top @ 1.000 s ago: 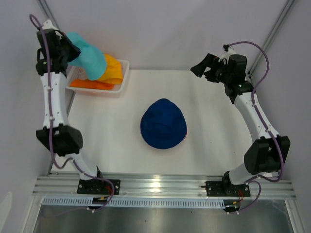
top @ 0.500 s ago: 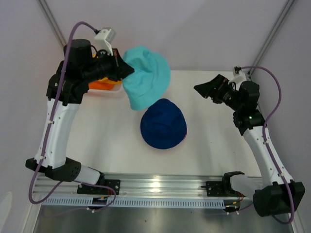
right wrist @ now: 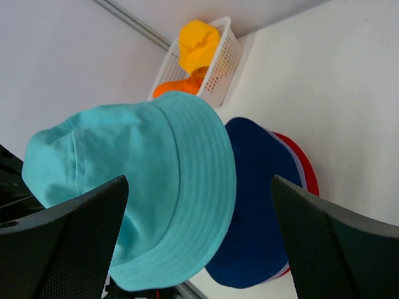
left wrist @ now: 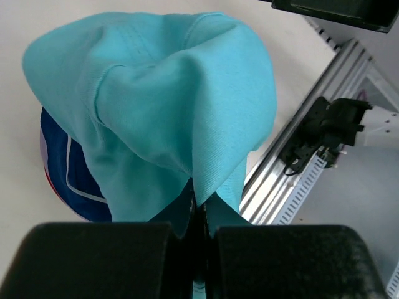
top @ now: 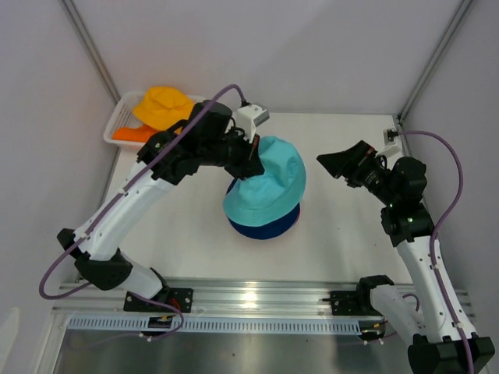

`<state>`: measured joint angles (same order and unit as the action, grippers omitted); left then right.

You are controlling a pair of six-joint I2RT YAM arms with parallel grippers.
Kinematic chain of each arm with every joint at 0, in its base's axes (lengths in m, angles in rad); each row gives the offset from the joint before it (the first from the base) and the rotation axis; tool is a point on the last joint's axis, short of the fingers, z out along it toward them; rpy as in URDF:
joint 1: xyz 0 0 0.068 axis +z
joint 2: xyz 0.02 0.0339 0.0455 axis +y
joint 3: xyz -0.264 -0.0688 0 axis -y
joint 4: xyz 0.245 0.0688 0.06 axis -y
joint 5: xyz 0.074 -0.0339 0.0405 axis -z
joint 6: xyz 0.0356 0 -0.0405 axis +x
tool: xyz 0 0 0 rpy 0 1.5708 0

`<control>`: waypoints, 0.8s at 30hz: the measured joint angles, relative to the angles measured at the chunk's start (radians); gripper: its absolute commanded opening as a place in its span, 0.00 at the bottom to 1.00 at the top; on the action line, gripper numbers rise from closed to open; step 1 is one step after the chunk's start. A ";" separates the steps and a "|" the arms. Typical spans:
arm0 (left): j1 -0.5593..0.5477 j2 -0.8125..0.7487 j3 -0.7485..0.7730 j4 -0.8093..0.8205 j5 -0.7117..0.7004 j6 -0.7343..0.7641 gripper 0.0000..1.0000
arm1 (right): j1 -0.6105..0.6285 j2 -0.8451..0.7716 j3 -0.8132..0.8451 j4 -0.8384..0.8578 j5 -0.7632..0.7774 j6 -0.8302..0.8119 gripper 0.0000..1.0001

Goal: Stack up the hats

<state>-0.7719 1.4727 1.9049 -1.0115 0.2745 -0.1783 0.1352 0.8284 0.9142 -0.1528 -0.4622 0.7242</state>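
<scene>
Left claw pinched on teal hat crown, hat hanging over dark blue hat at centre of bench. Right claw wide, empty, near right edge.

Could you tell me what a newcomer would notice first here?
The soft teal fabric bucket hat, pinched by the left gripper, hangs over the dark blue bucket hat at centre. At the far left corner, a yellow fabric hat sits in the white slatted plastic basket. The right gripper is open and empty at the right.

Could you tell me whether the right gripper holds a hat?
No, the right gripper is open and empty; the left gripper pinches the teal hat.
</scene>
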 measured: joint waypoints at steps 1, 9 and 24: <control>-0.016 0.009 -0.010 -0.001 -0.024 0.002 0.01 | 0.000 0.002 -0.016 -0.003 -0.003 0.007 0.99; -0.081 0.043 -0.028 -0.022 -0.283 0.004 0.01 | 0.000 0.005 -0.140 0.002 -0.050 0.063 1.00; -0.088 -0.054 -0.204 0.061 -0.417 -0.030 0.25 | 0.087 0.135 -0.183 0.163 -0.076 0.106 1.00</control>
<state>-0.8600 1.4189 1.7004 -0.9504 -0.1429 -0.2081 0.2222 0.9630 0.7311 0.0101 -0.5381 0.8303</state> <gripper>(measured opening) 0.202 0.993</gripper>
